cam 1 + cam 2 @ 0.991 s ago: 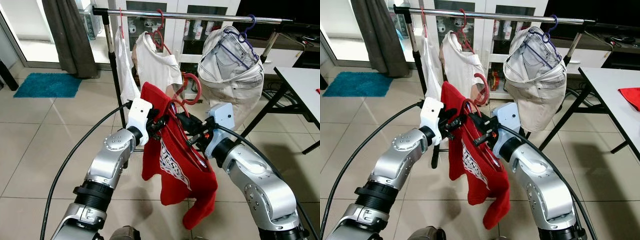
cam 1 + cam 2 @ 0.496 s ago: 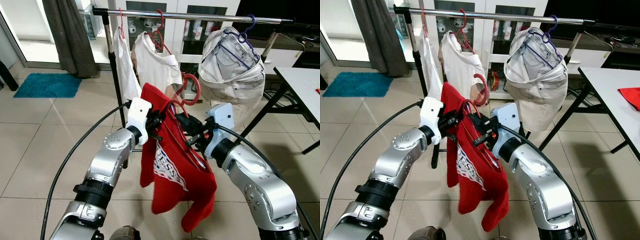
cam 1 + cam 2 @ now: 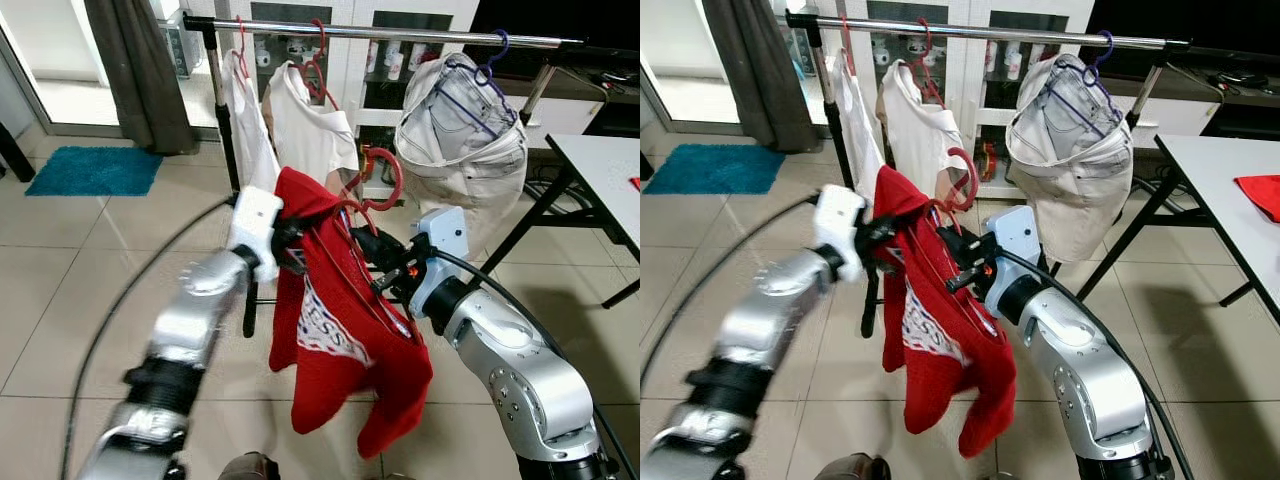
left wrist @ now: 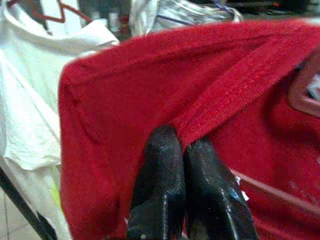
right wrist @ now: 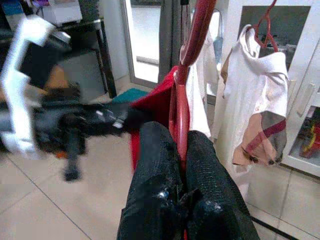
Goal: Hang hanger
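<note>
Before you stands the clothes rail [image 3: 400, 32], white shirts and pale trousers hanging on it; below it hangs the red T-shirt [image 3: 345, 330] on its red hanger [image 3: 378, 185]; your right gripper [image 5: 181, 150] clamps the hanger's neck; your left gripper [image 4: 184, 150] pinches the shirt's shoulder seam.

Beige tiled floor [image 3: 80, 260]; teal rug [image 3: 95, 170] near dark curtain [image 3: 135, 70]. White glass-door cabinet [image 3: 370, 60] behind clothes rack [image 3: 400, 33]. White table [image 3: 605, 175] at right.
</note>
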Motion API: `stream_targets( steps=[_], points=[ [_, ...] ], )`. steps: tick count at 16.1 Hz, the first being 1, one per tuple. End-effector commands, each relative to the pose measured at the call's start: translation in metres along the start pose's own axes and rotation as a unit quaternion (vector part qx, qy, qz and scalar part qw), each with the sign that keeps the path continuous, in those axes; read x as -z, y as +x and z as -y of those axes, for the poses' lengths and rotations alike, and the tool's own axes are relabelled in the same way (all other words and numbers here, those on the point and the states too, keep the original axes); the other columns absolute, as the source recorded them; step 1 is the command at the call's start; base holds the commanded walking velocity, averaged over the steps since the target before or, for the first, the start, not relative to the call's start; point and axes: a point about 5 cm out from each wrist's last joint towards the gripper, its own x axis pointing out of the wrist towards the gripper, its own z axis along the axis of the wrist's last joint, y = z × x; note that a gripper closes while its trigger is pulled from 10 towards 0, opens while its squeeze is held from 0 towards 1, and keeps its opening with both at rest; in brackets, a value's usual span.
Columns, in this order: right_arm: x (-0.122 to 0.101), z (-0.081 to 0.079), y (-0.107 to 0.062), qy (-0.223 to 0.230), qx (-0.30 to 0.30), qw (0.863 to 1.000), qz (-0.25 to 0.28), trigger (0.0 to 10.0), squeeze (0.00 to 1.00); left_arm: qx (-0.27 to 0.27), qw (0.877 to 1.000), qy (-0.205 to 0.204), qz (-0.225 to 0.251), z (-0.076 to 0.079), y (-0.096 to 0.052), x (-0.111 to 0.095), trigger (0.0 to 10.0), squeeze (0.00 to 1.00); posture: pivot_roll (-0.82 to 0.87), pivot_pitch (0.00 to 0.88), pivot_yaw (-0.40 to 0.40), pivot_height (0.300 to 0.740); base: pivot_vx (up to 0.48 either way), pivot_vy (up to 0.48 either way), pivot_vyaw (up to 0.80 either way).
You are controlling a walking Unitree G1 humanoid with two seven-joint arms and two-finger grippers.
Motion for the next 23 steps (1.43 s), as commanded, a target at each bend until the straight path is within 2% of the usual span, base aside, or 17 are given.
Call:
stream_targets(
  steps=[1,2,3,5,6,7,8,12,14,15,19,20,21,23],
  points=[
    [-0.002,0.001,-0.002,-0.014,0.001,1.0,-0.003,0.0,0.0,0.015,1.0,0.007,0.007,-0.003,-0.007,-0.009,0.0,0.0,0.01,0.007,-0.046,0.74,0.0,0.0,0.0],
    [-0.002,0.001,-0.002,-0.014,0.001,1.0,-0.003,0.0,0.0,0.015,1.0,0.007,0.007,-0.003,-0.007,-0.009,0.0,0.0,0.01,0.007,-0.046,0.74,0.0,0.0,0.0],
    [0.003,0.004,-0.004,-0.026,0.0,0.999,-0.019,0.0,0.0,0.031,0.999,0.022,0.01,-0.009,-0.016,-0.019,0.0,0.0,0.02,0.011,-0.048,0.74,0.0,0.0,0.0],
    [0.007,0.006,-0.011,-0.053,-0.029,0.997,-0.038,0.0,0.0,0.002,0.999,0.033,0.011,-0.031,-0.025,-0.036,0.0,0.0,0.03,0.012,-0.047,0.74,0.0,0.0,0.0],
    [0.007,0.006,-0.011,-0.053,-0.029,0.997,-0.038,0.0,0.0,0.002,0.999,0.033,0.011,-0.031,-0.025,-0.036,0.0,0.0,0.03,0.012,-0.047,0.74,0.0,0.0,0.0],
    [0.008,0.006,-0.016,-0.061,-0.052,0.996,-0.046,0.0,0.0,-0.023,0.999,0.029,0.015,-0.043,-0.027,-0.044,0.0,0.0,0.03,0.011,-0.046,0.74,0.0,0.0,0.0],
    [0.01,0.003,-0.027,-0.065,-0.1,0.991,-0.06,0.0,0.0,-0.081,0.996,0.004,0.037,-0.067,-0.028,-0.059,0.0,0.0,0.02,0.008,-0.038,0.74,0.0,0.0,0.0],
    [0.01,-0.002,-0.047,-0.045,-0.172,0.982,-0.067,0.0,0.0,-0.171,0.984,-0.004,0.041,-0.101,-0.03,-0.067,0.0,0.0,0.01,0.008,-0.025,0.74,0.0,0.0,0.0],
    [0.011,-0.004,-0.052,-0.036,-0.192,0.978,-0.071,0.0,0.0,-0.193,0.98,-0.017,0.049,-0.109,-0.029,-0.068,0.0,0.0,0.01,0.009,-0.023,0.74,0.0,0.0,0.0],
    [0.011,-0.007,-0.056,-0.027,-0.207,0.975,-0.071,0.0,0.0,-0.196,0.978,-0.039,0.054,-0.111,-0.025,-0.067,0.0,0.0,0.01,0.008,-0.02,0.74,0.0,0.0,0.0],
    [0.0,-0.002,-0.049,0.044,-0.157,0.987,0.014,0.0,0.0,-0.156,0.987,-0.046,0.007,-0.096,-0.014,-0.04,0.0,0.0,0.01,0.008,-0.015,0.74,0.0,0.0,0.0],
    [-0.006,0.003,-0.046,0.073,-0.123,0.988,0.057,0.0,0.0,-0.131,0.99,-0.048,-0.014,-0.084,-0.012,-0.026,0.0,0.0,0.01,0.01,-0.014,0.74,0.0,0.0,0.0],
    [-0.012,0.009,-0.04,0.097,-0.071,0.988,0.099,0.0,0.0,-0.083,0.995,-0.055,-0.03,-0.066,-0.009,-0.016,0.0,0.0,0.01,0.01,-0.014,0.74,0.0,0.0,0.0],
    [-0.015,0.022,-0.026,0.138,0.033,0.979,0.144,0.0,0.0,0.019,0.998,-0.055,-0.039,-0.026,-0.006,-0.01,0.0,0.0,0.02,0.013,-0.019,0.74,0.0,0.0,0.0]
  ],
)
